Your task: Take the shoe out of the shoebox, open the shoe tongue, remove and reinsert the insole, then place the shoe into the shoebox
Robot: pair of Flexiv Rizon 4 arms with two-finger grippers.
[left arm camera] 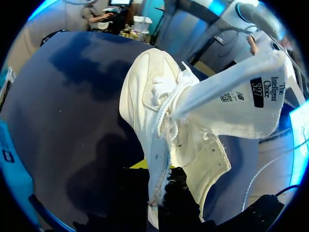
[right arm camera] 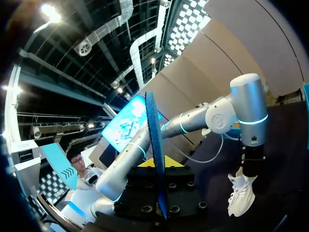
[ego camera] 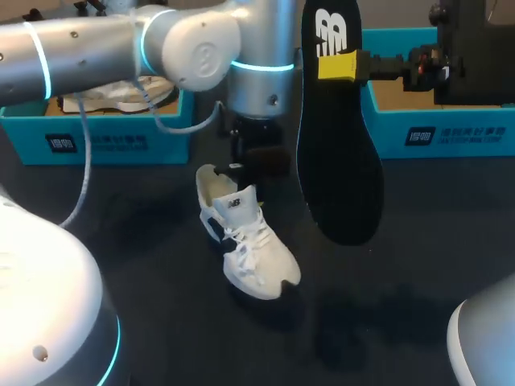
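Observation:
A white lace-up shoe (ego camera: pixel 251 245) stands on the dark table (ego camera: pixel 145 265), toe toward the front. My left gripper (ego camera: pixel 245 165) comes down from above and is shut on the side rim of its opening. In the left wrist view the shoe (left arm camera: pixel 154 96) runs ahead of the gripper (left arm camera: pixel 157 181), and its tongue (left arm camera: pixel 236 104) is folded out to one side. My right gripper (ego camera: pixel 346 66) is shut on a black insole (ego camera: pixel 338 153) that hangs upright in the air right of the shoe. The right wrist view shows the insole (right arm camera: pixel 155 159) edge-on between the fingers and the shoe (right arm camera: pixel 240 195) farther off.
Two blue shoeboxes stand along the back. The left shoebox (ego camera: pixel 96 133) holds another white shoe (ego camera: pixel 121 96); the right shoebox (ego camera: pixel 438 125) is behind my right gripper. My left arm (ego camera: pixel 201 48) spans the back left of the table.

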